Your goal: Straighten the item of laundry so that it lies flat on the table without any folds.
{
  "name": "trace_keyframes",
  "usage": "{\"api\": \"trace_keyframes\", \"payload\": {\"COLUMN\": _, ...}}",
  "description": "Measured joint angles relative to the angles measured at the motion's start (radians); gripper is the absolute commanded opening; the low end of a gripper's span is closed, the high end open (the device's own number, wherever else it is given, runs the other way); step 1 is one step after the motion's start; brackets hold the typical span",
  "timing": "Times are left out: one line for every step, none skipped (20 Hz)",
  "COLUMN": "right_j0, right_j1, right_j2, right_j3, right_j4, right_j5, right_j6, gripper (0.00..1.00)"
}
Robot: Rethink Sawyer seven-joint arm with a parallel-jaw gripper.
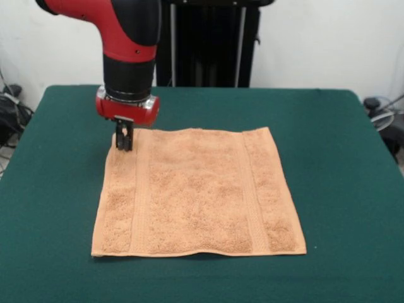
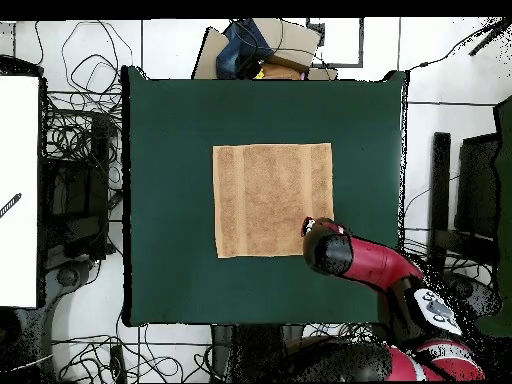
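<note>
The towel point(image 1: 199, 192) lies spread open on the green table point(image 1: 334, 139), occupying the centre of the front view and sitting slightly above centre in the overhead view point(image 2: 273, 199). Its outline is close to square with all four corners visible; no folds show across its surface. Two woven bands run from the top edge to the bottom edge of the towel in the front view, one near its left side and one near its right side. The bottom edge in the front view shows a slight waviness near its middle. The arm point(image 1: 126, 38) enters from the upper left of the front view and comes down to the towel's upper-left corner. The gripper point(image 1: 123, 140) stands upright over that corner, its black fingers close together with only a narrow gap, tips at or touching the cloth; whether any fabric is pinched cannot be told. In the overhead view the arm point(image 2: 370, 262) covers the towel's lower-right corner, and the gripper is hidden beneath it.
</note>
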Motion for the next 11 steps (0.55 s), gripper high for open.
{"api": "trace_keyframes", "payload": {"right_j0": 0.0, "right_j1": -0.006, "right_j2": 0.0, "right_j3": 0.0, "right_j4": 0.0, "right_j5": 0.015, "right_j6": 0.0, "gripper": 0.0}}
{"api": "trace_keyframes", "payload": {"right_j0": 0.0, "right_j1": -0.012, "right_j2": 0.0, "right_j3": 0.0, "right_j4": 0.0, "right_j5": 0.03, "right_j6": 0.0, "gripper": 0.0}}
{"api": "trace_keyframes", "payload": {"right_j0": 0.0, "right_j1": -0.019, "right_j2": 0.0, "right_j3": 0.0, "right_j4": 0.0, "right_j5": 0.049, "right_j6": 0.0, "gripper": 0.0}}
{"api": "trace_keyframes", "payload": {"right_j0": 0.0, "right_j1": -0.026, "right_j2": 0.001, "right_j3": 0.0, "right_j4": 0.0, "right_j5": 0.067, "right_j6": 0.0, "gripper": 0.0}}
{"api": "trace_keyframes", "payload": {"right_j0": 0.0, "right_j1": -0.032, "right_j2": 0.001, "right_j3": -0.001, "right_j4": 0.0, "right_j5": 0.085, "right_j6": 0.0, "gripper": 0.0}}
{"api": "trace_keyframes", "payload": {"right_j0": -0.001, "right_j1": -0.038, "right_j2": 0.003, "right_j3": -0.001, "right_j4": 0.0, "right_j5": 0.103, "right_j6": 0.0, "gripper": 0.0}}
{"api": "trace_keyframes", "payload": {"right_j0": -0.001, "right_j1": -0.045, "right_j2": 0.004, "right_j3": 0.0, "right_j4": 0.0, "right_j5": 0.12, "right_j6": 0.0, "gripper": 0.0}}
{"api": "trace_keyframes", "payload": {"right_j0": -0.002, "right_j1": -0.05, "right_j2": 0.006, "right_j3": -0.001, "right_j4": 0.0, "right_j5": 0.133, "right_j6": 0.0, "gripper": 0.0}}
{"api": "trace_keyframes", "payload": {"right_j0": -0.003, "right_j1": -0.055, "right_j2": 0.008, "right_j3": -0.001, "right_j4": 0.0, "right_j5": 0.146, "right_j6": 0.0, "gripper": 0.0}}
{"api": "trace_keyframes", "payload": {"right_j0": -0.003, "right_j1": -0.059, "right_j2": 0.01, "right_j3": -0.001, "right_j4": 0.0, "right_j5": 0.155, "right_j6": 0.0, "gripper": 0.0}}
{"api": "trace_keyframes", "payload": {"right_j0": -0.004, "right_j1": -0.065, "right_j2": 0.013, "right_j3": -0.001, "right_j4": 0.0, "right_j5": 0.166, "right_j6": 0.0, "gripper": 0.0}}
